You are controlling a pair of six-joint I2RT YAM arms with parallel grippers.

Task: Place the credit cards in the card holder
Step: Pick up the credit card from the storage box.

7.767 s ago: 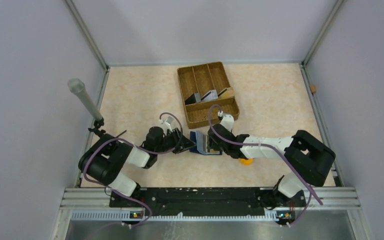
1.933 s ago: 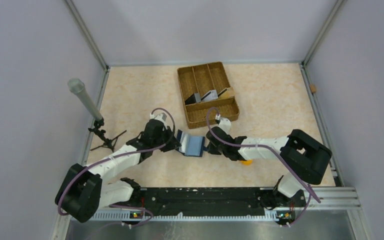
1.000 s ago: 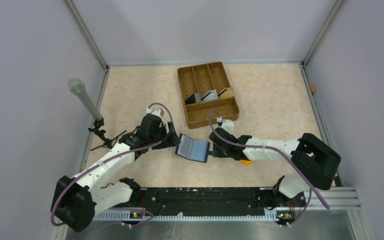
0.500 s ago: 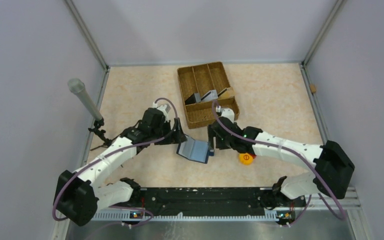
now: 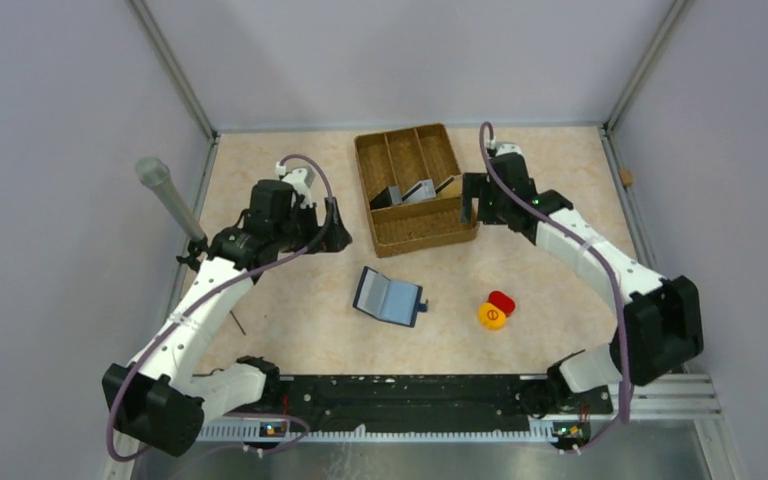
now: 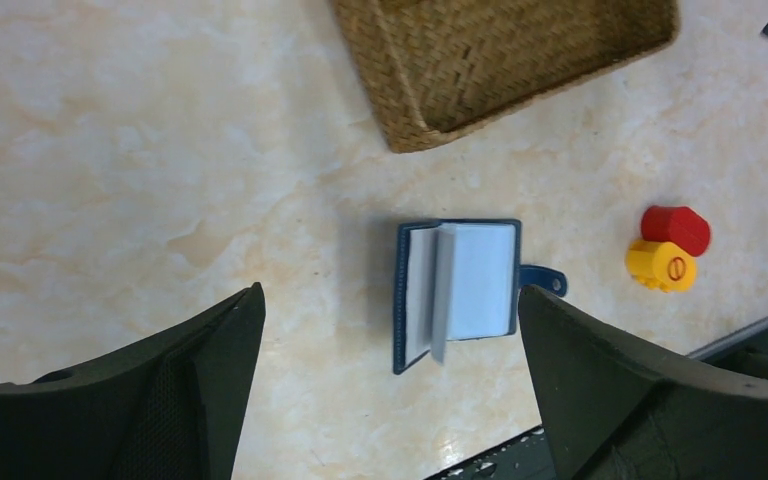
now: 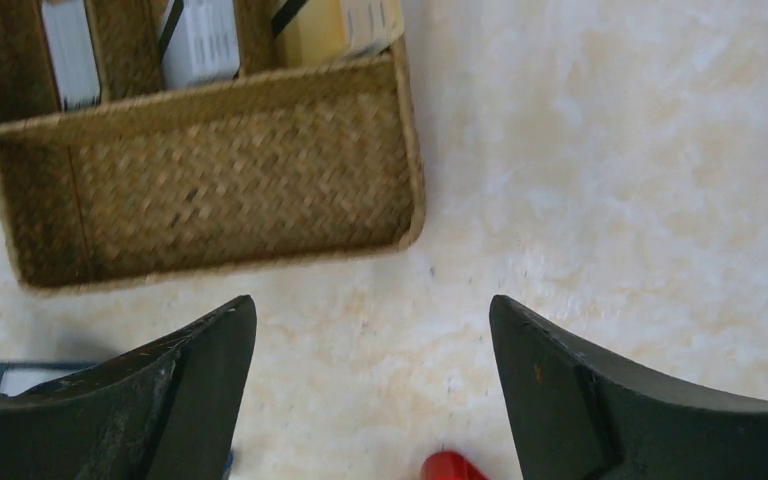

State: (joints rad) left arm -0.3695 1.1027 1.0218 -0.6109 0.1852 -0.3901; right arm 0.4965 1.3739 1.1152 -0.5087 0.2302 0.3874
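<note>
1. The woven tray (image 5: 430, 240) sits at the far middle of the table. It has three narrow slots at the back and one wide slot along its near side.
2. The credit cards (image 5: 418, 190) are in the narrow slots, one to each slot. They lean against the cross wall that divides the narrow slots from the wide slot.
3. The card holder (image 5: 390, 298) lies on the table on the near side of the tray, apart from it. It is spread open with the pale inside up, one leaf is half raised, and its snap tab points right.
4. The tray's cross wall, wide slot and near wall stand between the cards and the holder.
5. A red round piece (image 5: 501, 301) and a yellow round piece (image 5: 492, 316) touch each other. They lie nearer than the tray's right corner and to the right of the holder.
6. The left gripper (image 5: 335, 232) hangs just left of the tray's near-left corner. Its fingers are spread wide and hold nothing.
7. The right gripper (image 5: 472, 200) hangs at the tray's right edge, its fingers also wide apart and empty.
8. A grey cylinder on a small tripod (image 5: 165, 195) stands well left of the tray, beside the left arm.
</note>
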